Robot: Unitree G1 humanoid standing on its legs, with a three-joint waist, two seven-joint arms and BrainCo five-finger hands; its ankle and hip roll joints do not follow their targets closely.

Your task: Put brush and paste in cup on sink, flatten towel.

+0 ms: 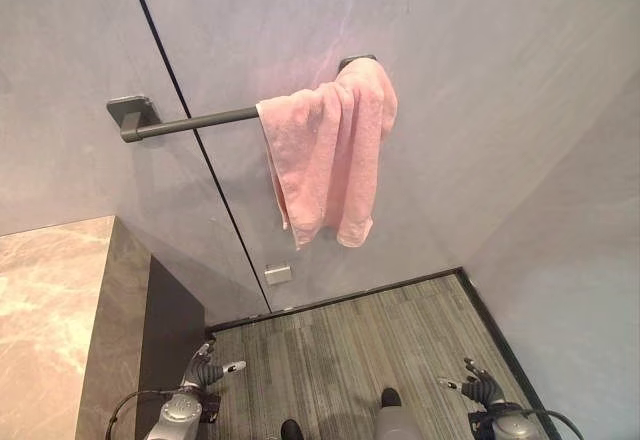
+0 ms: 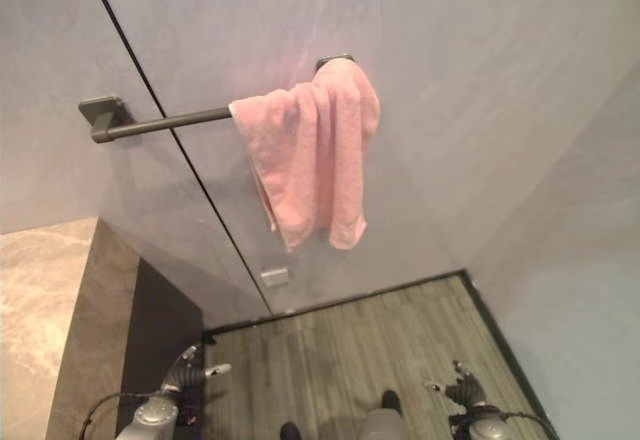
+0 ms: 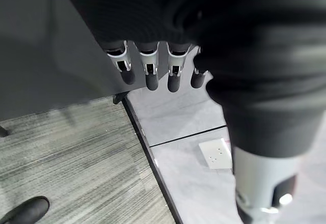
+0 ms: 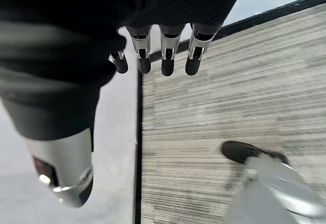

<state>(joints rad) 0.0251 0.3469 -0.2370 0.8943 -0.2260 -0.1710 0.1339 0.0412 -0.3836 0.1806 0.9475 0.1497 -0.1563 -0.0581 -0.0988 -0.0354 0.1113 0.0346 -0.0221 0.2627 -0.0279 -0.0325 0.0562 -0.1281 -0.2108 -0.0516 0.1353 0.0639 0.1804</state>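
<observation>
Both hands hang low over the floor (image 1: 350, 350), fingers relaxed and holding nothing: left hand (image 1: 205, 370) near the table (image 1: 50, 310), right hand (image 1: 478, 388) well to the right. Far up on the wall, the towel (image 1: 325, 155) hangs bunched at the right end of the bar (image 1: 190, 121).

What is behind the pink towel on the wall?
The pink towel hangs bunched over the right part of a dark rail. Behind it is the grey wall. The rail's right end is mostly covered; only its mount's top shows.

Bathroom, towel (image 1: 328, 155) on wall rail (image 1: 190, 122), stone counter (image 1: 50, 310)
</observation>
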